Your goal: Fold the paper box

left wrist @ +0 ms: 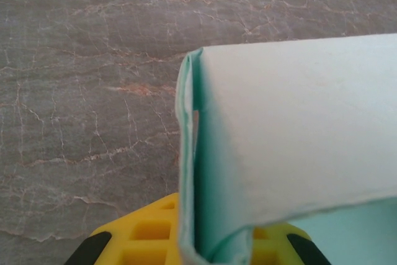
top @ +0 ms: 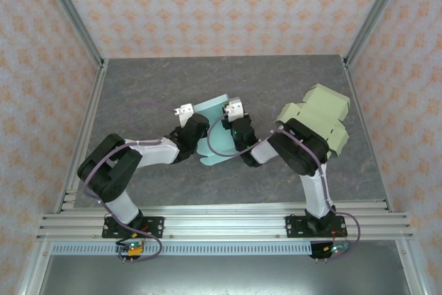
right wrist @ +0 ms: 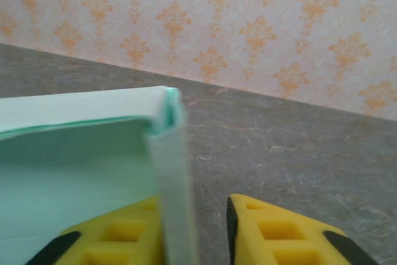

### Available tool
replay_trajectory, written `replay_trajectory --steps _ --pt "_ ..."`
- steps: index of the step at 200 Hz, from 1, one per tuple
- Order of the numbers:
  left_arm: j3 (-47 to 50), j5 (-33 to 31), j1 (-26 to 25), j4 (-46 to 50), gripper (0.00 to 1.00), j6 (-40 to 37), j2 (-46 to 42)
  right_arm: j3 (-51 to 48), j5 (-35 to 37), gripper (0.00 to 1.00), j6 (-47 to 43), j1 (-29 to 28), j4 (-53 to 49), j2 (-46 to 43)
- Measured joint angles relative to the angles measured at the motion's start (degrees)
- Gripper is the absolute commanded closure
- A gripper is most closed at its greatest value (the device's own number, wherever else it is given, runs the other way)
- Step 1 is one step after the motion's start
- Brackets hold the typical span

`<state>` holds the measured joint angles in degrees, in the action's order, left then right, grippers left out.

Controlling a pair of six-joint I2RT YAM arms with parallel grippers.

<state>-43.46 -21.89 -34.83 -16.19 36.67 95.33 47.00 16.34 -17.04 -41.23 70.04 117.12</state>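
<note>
Fingers [left wrist: 146,240] of the left claw [left wrist: 192,249], yellow with black tips, are clamped on a doubled-over edge of the light teal paper box [left wrist: 298,134], and the fold rises straight up out of them. The right claw [right wrist: 198,234] has its jaws apart, astride an upright flap of the same box [right wrist: 68,153]. The flap lies against one finger, and a gap shows before the other.

From above, the left claw [top: 186,112] sits at the box's far left corner and the right claw [top: 233,110] at its far right corner. The half-formed box [top: 214,144] lies between the two wrists on the grey marbled counter [top: 138,88]. To the right of the box rests a pale green stack of folded cardboard boxes [top: 321,119], partly hidden by the right arm. Beyond the box stands a pink wall with orange motifs [right wrist: 248,29].
</note>
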Motion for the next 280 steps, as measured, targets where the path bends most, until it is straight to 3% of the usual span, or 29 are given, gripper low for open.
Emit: replay_trajectory --steps 43,119,164,189,229,280 --pt "-1.07 -0.04 -0.07 0.61 1.0 0.02 0.0 -4.26 -11.08 0.48 1.42 3.91 0.33 -4.66" --pt "-1.51 -0.04 -0.07 2.36 1.0 0.61 0.0 -5.7 -25.77 0.33 1.11 4.72 0.68 -6.73" --pt "-1.51 -0.81 0.46 2.71 1.0 -2.36 0.0 -9.7 -38.99 0.24 -4.02 9.16 -5.73 -16.24" --pt "-1.51 0.5 1.88 1.16 1.0 -7.69 0.0 -10.88 -45.46 0.23 -9.99 13.81 -16.79 -23.85" --pt "-1.51 4.66 2.62 -3.06 1.0 -19.12 0.0 0.83 -59.52 0.23 -24.68 21.53 -49.44 -28.04" --pt "-1.51 12.15 3.13 -5.81 1.0 -26.84 0.0 6.36 -69.07 0.26 -34.16 22.01 -67.04 -25.11"
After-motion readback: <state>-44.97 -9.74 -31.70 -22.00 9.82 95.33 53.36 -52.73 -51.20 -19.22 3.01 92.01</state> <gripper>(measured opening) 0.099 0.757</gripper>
